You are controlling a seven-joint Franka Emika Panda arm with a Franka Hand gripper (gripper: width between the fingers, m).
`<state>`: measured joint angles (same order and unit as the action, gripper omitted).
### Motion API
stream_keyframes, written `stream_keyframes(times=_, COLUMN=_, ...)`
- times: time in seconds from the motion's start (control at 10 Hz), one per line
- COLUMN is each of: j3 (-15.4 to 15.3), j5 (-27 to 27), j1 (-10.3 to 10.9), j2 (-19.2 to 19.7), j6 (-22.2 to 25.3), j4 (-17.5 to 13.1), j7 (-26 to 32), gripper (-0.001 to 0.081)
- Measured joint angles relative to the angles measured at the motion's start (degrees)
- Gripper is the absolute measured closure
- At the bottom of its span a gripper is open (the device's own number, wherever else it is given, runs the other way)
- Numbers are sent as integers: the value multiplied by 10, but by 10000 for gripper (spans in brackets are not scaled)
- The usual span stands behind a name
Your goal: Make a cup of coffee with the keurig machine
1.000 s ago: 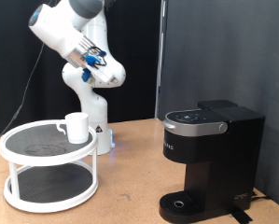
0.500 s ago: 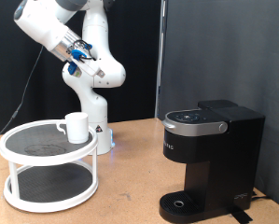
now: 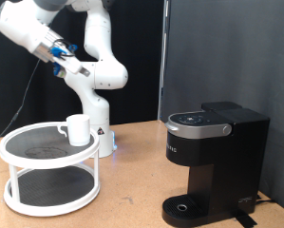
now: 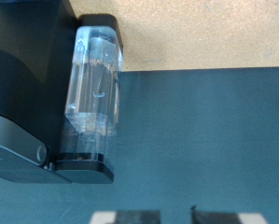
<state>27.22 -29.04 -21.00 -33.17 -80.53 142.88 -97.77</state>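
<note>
The white cup (image 3: 78, 129) stands upright on the top shelf of a white two-tier round stand (image 3: 48, 169) at the exterior view's left. The black keurig machine (image 3: 213, 161) stands on the wooden table at the right with its lid down, and its round drip tray (image 3: 184, 207) is bare. My gripper (image 3: 75, 65) is high in the air at the upper left, well above the cup and far from the machine. In the wrist view its fingertips (image 4: 116, 217) show apart at the frame edge with nothing between them. That view looks down on the machine (image 4: 22, 84) and its clear water tank (image 4: 92, 89).
The robot's white base (image 3: 99, 133) stands right behind the stand. A dark curtain (image 3: 227, 47) hangs behind the table. Bare wooden tabletop (image 3: 132, 180) lies between the stand and the machine.
The arm has swung steadily toward the exterior view's left and slightly up, carrying the gripper from above the base to above the stand. The cup and machine have not moved.
</note>
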Motion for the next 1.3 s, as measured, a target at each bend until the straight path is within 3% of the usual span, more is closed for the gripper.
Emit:
stream_keyframes(times=0.4, j3=68, j5=10, j1=-19, j2=32, j6=2, j4=-32, j7=-1, gripper=806)
stream_keyframes(times=0.6, j3=94, j5=28, j1=-20, j2=62, j6=2, j4=-60, j7=12, gripper=806)
stream_keyframes(times=0.8, j3=113, j5=32, j1=-16, j2=107, j6=33, j4=-96, j7=40, gripper=806)
stream_keyframes(times=1.1, j3=105, j5=39, j1=-17, j2=102, j6=16, j4=-82, j7=40, gripper=806)
stream_keyframes(times=1.3, j3=87, j5=42, j1=-17, j2=103, j6=-19, j4=-63, j7=40, gripper=806)
